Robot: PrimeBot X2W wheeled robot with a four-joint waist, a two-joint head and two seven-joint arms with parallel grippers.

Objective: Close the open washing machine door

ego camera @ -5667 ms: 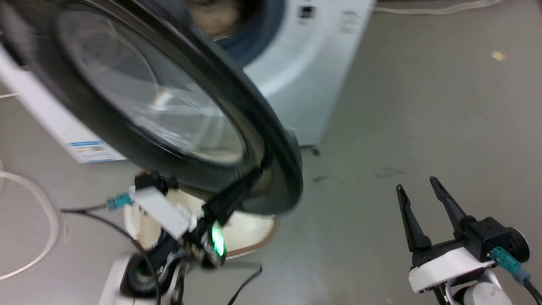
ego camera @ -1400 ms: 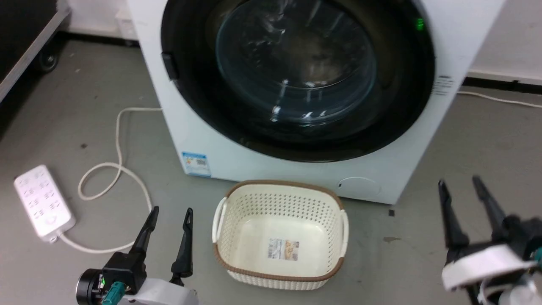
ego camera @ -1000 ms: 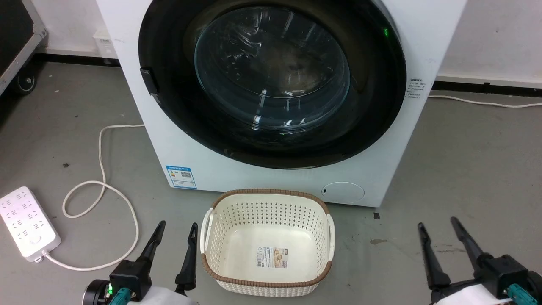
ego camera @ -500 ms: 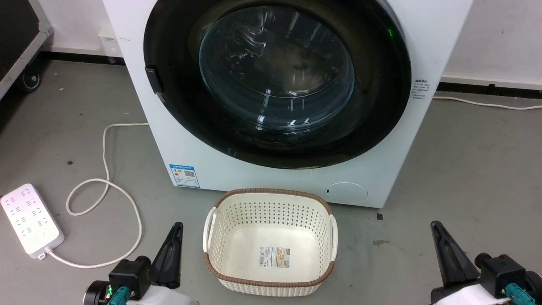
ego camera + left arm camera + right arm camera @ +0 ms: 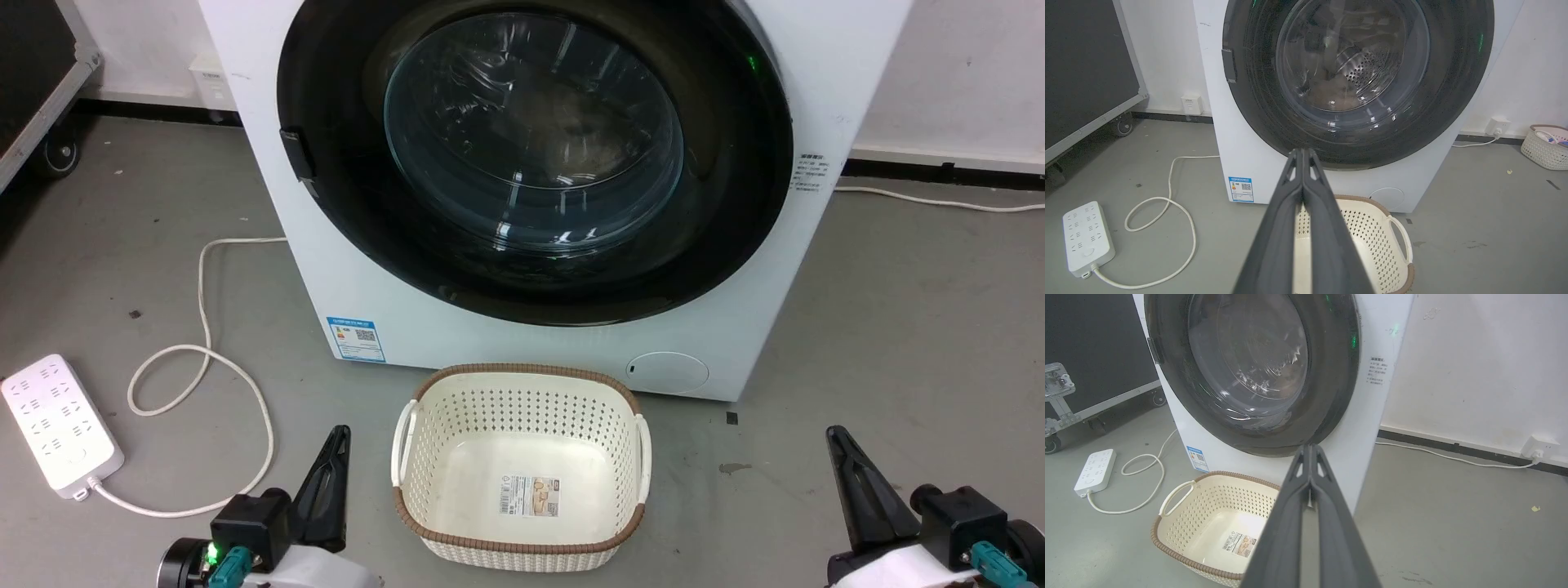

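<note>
Against the big white front-loading washing machine (image 5: 490, 343), the round black-rimmed glass door (image 5: 531, 139) sits flush, seemingly latched. Left claw (image 5: 339, 441) and right claw (image 5: 837, 445) hang low, each closed on nothing. A firm press on the rim would confirm the catch.

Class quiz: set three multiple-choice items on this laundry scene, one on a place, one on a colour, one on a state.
1. Where is the laundry basket? A. On the floor before the washing machine. B. Inside the drum. C. Atop the machine.
2. What colour is its rim? A. Blue. B. Brown. C. Black.
3. How is the washing machine door? A. Wide open. B. Removed. C. Shut.
Answers: A, it stands on the floor below the door; B, a brown band rings its top; C, its black ring lies flush with the white front.
</note>
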